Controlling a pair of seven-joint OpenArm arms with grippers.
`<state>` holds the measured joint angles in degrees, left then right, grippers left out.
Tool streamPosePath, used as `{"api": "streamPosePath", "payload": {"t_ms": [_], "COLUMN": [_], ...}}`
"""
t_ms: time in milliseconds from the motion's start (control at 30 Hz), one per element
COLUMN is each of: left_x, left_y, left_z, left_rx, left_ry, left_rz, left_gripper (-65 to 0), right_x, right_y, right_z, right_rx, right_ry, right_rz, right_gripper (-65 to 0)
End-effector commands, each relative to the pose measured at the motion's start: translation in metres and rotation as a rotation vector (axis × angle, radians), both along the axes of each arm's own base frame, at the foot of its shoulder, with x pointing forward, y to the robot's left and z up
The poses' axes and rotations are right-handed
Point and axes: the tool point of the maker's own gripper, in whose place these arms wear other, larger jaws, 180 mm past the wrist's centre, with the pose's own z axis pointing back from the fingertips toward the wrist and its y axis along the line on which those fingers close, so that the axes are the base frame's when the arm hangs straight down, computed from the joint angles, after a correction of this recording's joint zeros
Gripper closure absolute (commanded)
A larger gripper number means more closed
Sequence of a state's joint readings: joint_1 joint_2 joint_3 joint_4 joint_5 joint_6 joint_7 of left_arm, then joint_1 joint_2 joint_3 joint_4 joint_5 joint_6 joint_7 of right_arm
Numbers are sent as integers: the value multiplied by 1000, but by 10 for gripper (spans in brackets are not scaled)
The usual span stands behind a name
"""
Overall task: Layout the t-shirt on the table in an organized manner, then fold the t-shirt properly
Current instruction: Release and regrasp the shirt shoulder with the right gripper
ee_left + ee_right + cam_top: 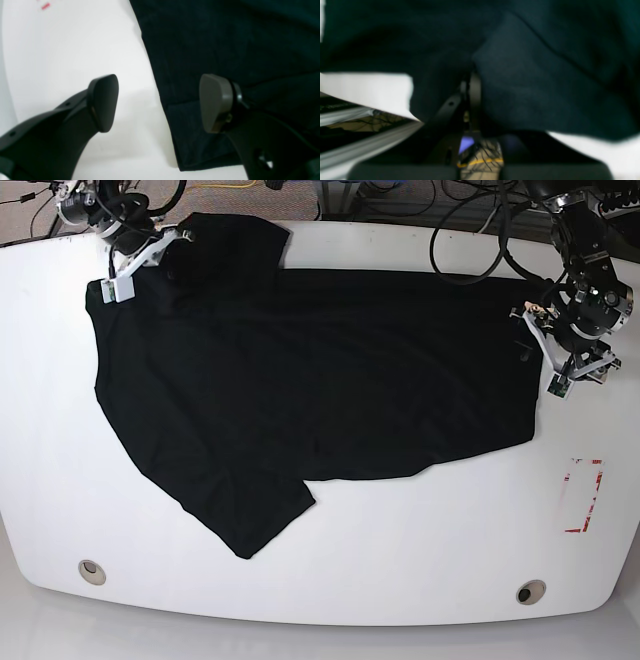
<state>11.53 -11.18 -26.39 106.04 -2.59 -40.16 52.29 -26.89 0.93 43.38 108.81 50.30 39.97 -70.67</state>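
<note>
The t-shirt (300,380) is lying spread across the upper and central part of the tabletop (400,580) in the base view, mostly flat, with 1 sleeve reaching toward the lower left and the other bunched at the upper left of the frame. The hem end is lying at the right of the frame, close to the red-and-white tape rectangle (583,495).

The right gripper (469,82) is sitting at the upper left corner of the base view, clenched on a fold of the t-shirt; in the right wrist view, dark cloth is draping over and around both of its closed jaws. The left gripper (158,102) is standing released at the right edge of the garment, with 1 fingertip (103,102) over bare white tabletop and the other over the cloth, so the garment's edge is running between them near a corner of the hem (197,145).

The fabric is appearing soft, light and limp, so it is likely to sag, wrinkle and drag along the glossy surface instead of holding any shape. Good holding points are probably the corners and seamed edges, where a pinch is gathering doubled cloth; lifting from the middle of a panel would likely bunch the layers.
</note>
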Motion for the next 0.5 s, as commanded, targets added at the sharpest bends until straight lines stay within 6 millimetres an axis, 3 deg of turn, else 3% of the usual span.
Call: {"api": "streamPosePath", "payload": {"t_ms": [0, 233, 467], "left_x": [9, 10, 10], "left_y": [5, 6, 7], "left_z": [12, 9, 9], "left_rx": [15, 10, 11], "left_ry": [-43, -33, -31], "left_rz": [-8, -4, -4], "left_gripper": [-478, -478, -478], "right_x": [20, 58, 81], "right_y": [-6, -8, -17], "right_z": [13, 14, 12], "right_rx": [-2, 37, 63], "right_ry": [-65, -109, -123], "right_rz": [7, 0, -10], "right_gripper": [-8, -11, -13]}}
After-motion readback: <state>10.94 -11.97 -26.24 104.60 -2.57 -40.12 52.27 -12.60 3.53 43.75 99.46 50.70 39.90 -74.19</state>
